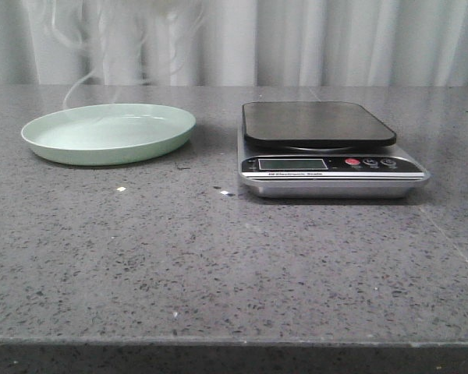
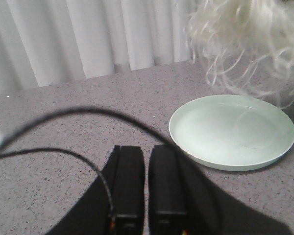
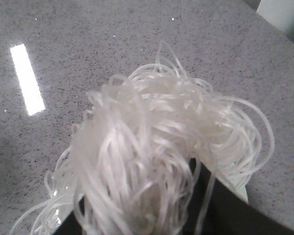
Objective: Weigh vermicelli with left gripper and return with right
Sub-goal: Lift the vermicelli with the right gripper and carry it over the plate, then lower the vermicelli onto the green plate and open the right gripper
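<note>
While suspended in the air above the pale green plate (image 1: 109,134), vermicelli (image 3: 152,147) — clamped in the right gripper (image 3: 186,205), loose strands trailing down toward the bare dish. Beside the plate, a kitchen scale (image 1: 327,152) with nothing on its dark platform. Below all, grey speckled table (image 1: 218,265); behind, pale curtain (image 1: 335,39). Left gripper (image 2: 146,181) — fingers pressed together, holding nothing, near the plate.

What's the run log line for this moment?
vermicelli: held aloft by right gripper | plate: bare | scale: bare | left gripper: shut, holding nothing
</note>
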